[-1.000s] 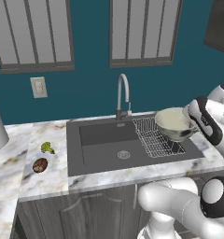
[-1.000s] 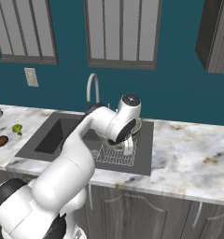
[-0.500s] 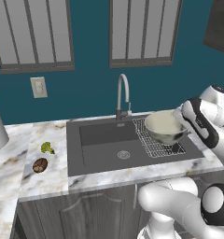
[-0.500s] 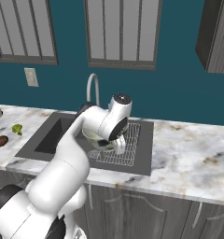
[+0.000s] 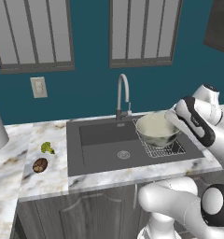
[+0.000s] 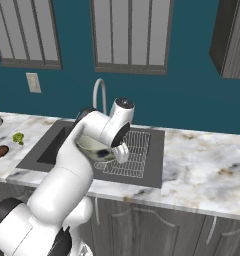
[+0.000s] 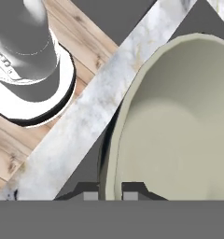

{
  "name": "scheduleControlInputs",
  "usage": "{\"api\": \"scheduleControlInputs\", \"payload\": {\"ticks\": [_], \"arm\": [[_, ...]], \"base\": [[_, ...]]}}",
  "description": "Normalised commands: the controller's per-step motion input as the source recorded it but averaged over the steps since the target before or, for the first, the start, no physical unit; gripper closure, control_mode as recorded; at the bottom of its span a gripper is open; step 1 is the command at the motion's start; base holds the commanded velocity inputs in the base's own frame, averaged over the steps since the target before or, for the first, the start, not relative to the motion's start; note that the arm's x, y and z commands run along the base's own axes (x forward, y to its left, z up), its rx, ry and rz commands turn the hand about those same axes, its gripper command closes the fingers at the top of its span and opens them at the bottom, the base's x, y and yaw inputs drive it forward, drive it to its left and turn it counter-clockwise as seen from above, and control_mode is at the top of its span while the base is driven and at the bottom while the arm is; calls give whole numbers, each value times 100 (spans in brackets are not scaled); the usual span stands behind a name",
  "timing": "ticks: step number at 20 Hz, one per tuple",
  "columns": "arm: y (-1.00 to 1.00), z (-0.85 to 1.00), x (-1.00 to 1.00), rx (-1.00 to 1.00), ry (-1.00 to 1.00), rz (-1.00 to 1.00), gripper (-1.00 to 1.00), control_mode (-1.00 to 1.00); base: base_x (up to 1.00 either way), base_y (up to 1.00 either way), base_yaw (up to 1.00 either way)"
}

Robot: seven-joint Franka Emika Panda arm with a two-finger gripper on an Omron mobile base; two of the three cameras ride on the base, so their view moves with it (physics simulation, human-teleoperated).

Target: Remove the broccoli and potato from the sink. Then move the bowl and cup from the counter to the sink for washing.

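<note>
My pincer (image 7: 110, 195) is clamped on the near rim of the wide cream-and-greenish-beige round bowl (image 5: 157, 129), held above the wire rack (image 5: 166, 145) at the dark grey recessed sink's (image 5: 104, 151) right end; stiff, smooth, probably slippery, so a thin rim hold may pivot.

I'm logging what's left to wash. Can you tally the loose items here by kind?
Vegetables: 2, the broccoli and potato, both on the counter
Dishes: 1, the bowl, held over the sink
Total: 3
</note>
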Motion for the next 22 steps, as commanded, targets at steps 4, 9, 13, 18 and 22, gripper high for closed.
{"api": "scheduleControlInputs", "payload": {"ticks": [4, 9, 13, 18, 22], "arm": [[19, 0, 7, 0, 0, 2, 100, -100], [18, 0, 8, 0, -1, 1, 100, -100], [22, 0, 6, 1, -1, 0, 100, -100], [27, 0, 1, 4, 0, 1, 100, -100], [28, 0, 0, 6, 0, 1, 100, -100]], "base": [[0, 0, 0], [0, 0, 0], [0, 0, 0], [0, 0, 0], [0, 0, 0]]}}
